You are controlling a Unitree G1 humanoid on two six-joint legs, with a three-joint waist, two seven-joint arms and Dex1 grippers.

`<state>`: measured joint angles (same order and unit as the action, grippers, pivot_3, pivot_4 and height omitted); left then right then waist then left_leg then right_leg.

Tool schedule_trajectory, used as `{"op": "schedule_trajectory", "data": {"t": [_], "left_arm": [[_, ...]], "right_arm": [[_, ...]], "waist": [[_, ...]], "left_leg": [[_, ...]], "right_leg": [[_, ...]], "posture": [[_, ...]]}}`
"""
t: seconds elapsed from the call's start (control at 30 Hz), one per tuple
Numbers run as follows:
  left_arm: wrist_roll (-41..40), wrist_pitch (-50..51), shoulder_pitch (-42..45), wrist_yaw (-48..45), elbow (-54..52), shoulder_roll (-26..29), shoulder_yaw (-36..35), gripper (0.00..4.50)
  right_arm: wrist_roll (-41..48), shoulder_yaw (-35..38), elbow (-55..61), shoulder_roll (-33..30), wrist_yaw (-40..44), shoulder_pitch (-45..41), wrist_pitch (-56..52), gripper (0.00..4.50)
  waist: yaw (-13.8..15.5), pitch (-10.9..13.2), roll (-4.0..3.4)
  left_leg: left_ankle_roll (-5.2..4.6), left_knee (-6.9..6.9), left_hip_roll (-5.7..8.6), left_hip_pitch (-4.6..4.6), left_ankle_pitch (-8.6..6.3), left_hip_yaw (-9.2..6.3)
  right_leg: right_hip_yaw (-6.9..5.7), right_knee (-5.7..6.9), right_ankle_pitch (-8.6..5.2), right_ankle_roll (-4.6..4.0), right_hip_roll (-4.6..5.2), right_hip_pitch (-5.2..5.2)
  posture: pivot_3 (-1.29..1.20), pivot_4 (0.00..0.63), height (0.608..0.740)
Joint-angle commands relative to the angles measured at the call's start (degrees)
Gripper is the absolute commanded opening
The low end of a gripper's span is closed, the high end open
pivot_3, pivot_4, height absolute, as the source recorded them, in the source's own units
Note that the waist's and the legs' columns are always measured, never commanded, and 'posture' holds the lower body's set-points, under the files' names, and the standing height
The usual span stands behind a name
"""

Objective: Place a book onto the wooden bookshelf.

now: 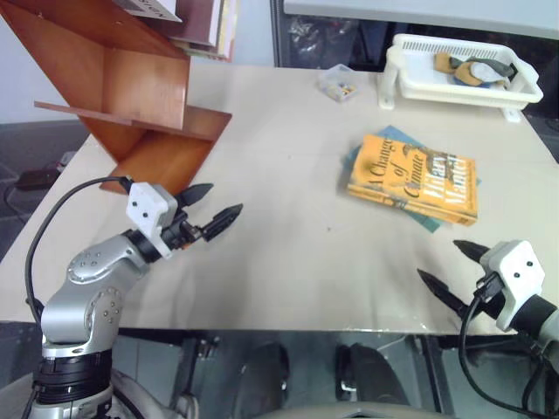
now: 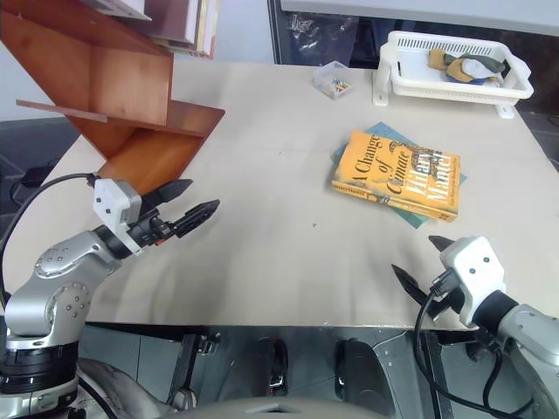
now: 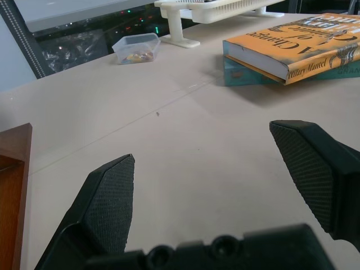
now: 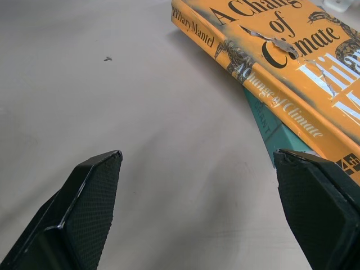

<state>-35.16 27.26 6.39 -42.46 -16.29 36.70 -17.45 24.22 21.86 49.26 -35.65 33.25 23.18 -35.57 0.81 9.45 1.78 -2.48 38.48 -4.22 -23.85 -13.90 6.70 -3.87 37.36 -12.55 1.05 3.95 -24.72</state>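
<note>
Both your grippers hang empty with jaws wide apart; the book lies untouched on the right half of the table.

Your left gripper (image 1: 212,206) is spread over bare tabletop at the near left, just beside the low corner of the wooden bookshelf (image 1: 131,83), whose slanted panels fill the far left corner. Your right gripper (image 1: 450,266) is just as wide at the near right edge of the table (image 1: 279,157), its tips aimed toward the book (image 1: 415,177) but well short of it. That orange-yellow book lies flat, cover up, on top of a thinner teal book (image 4: 274,130) that peeks out beneath it. Farther back you have a small clear box (image 1: 337,82) mid-table and a white basket (image 1: 458,70) at the far right corner.
</note>
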Motion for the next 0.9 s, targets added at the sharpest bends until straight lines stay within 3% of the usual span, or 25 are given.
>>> {"op": "schedule_trajectory", "data": {"t": [0.03,0.27,0.4,0.6,0.63,0.9], "left_arm": [[-1.1,-0.13,0.57,-0.77,-1.76,0.73,-0.86,4.43],[-2.32,0.03,2.1,-2.77,-0.59,0.66,-0.34,4.43],[-1.55,-1.1,2.39,-4.54,-1.17,0.41,1.23,4.5],[-1.17,-3.19,2.55,-8.78,-3.08,0.72,4.39,4.5],[-0.9,-3.72,2.46,-9.67,-3.81,0.93,5.24,4.5],[0.03,-5.42,2.57,-12.19,-7.91,1.64,8.39,4.5]], "right_arm": [[-0.31,0.61,0.75,-0.42,-0.69,-0.52,0.6,4.42],[-0.88,-0.42,0.74,0.01,-1.91,-1.31,0.28,4.42],[0.64,-0.2,0.15,0.69,-2.91,-3.5,-1.04,3.14],[0.25,-0.18,-2.05,-0.1,-6.45,-9.95,-4.51,0.26],[-0.28,-0.23,-3.56,-0.63,-7.48,-12.18,-5.68,0.08],[-6.83,-4.17,-17.58,-8.35,-10.79,-26.96,-11.72,0.08]], "waist": [[0.0,0.0,0.0],[0.0,0.0,0.0],[-0.02,0.0,0.0],[-0.02,0.0,0.01],[-0.04,0.01,0.01],[-0.1,0.03,-0.02]], "left_leg": [[0.0,0.0,0.0,0.0,0.0,0.0],[0.0,0.0,0.01,0.0,0.0,0.0],[0.0,-0.01,0.01,0.0,0.0,0.02],[0.0,-0.01,0.01,0.0,0.0,0.02],[0.0,-0.01,0.01,0.0,0.0,0.03],[-0.02,-0.01,0.07,-0.02,0.01,0.15]], "right_leg": [[0.0,0.0,0.0,0.0,0.0,0.0],[0.0,0.0,0.0,0.0,0.0,0.0],[0.01,-0.01,0.0,0.0,-0.01,0.0],[0.02,-0.01,0.0,0.0,-0.01,0.0],[0.02,-0.01,0.0,0.0,-0.01,0.0],[0.09,-0.01,0.02,-0.01,-0.01,-0.06]], "posture": [[0.0,0.15,0.74],[0.0,0.15,0.74],[0.0,0.15,0.74],[0.0,0.15,0.74],[0.0,0.15,0.74],[0.0,0.15,0.74]]}}
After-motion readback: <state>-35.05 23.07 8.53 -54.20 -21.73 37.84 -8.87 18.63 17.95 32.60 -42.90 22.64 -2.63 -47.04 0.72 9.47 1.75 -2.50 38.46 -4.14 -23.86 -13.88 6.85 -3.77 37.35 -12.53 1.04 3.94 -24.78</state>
